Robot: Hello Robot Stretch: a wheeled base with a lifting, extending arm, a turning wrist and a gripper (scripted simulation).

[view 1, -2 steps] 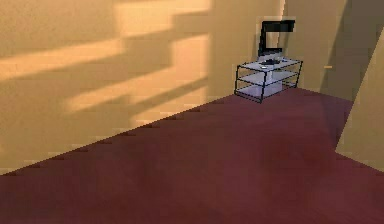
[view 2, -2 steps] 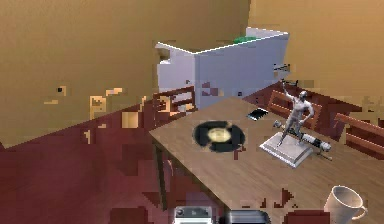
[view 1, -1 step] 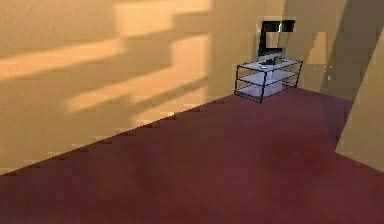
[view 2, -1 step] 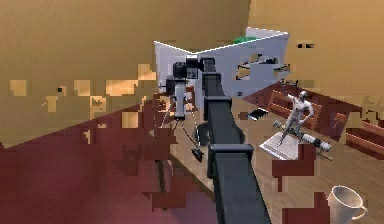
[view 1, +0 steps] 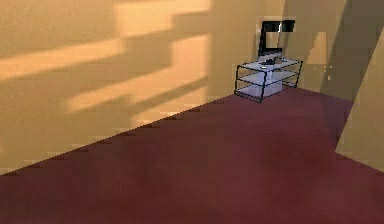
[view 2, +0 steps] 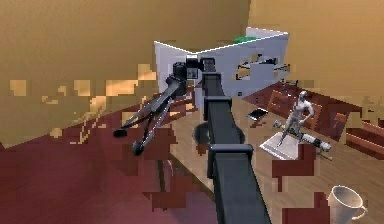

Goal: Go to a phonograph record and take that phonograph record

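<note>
In the arm side view my arm [view 2: 226, 150] rises as a dark bar from the bottom edge. My gripper [view 2: 130, 140] reaches down and to the left from the arm's far end, its thin fingers [view 2: 150, 118] ending over dark red floor and tan wall. It holds nothing. Right of the arm is a wooden table [view 2: 290, 182] with a small dark flat thing [view 2: 255, 117] lying on it; I cannot tell what that thing is.
On the table stand a pale statue [view 2: 293, 118] on a white base, a white cup [view 2: 347, 203] and a pale grey rod-like thing [view 2: 320, 143]. A white box-like unit [view 2: 222, 60] stands behind the arm. In the forward view a white shelf stand [view 1: 268, 77] with a dark screen [view 1: 272, 35] stands across open red floor.
</note>
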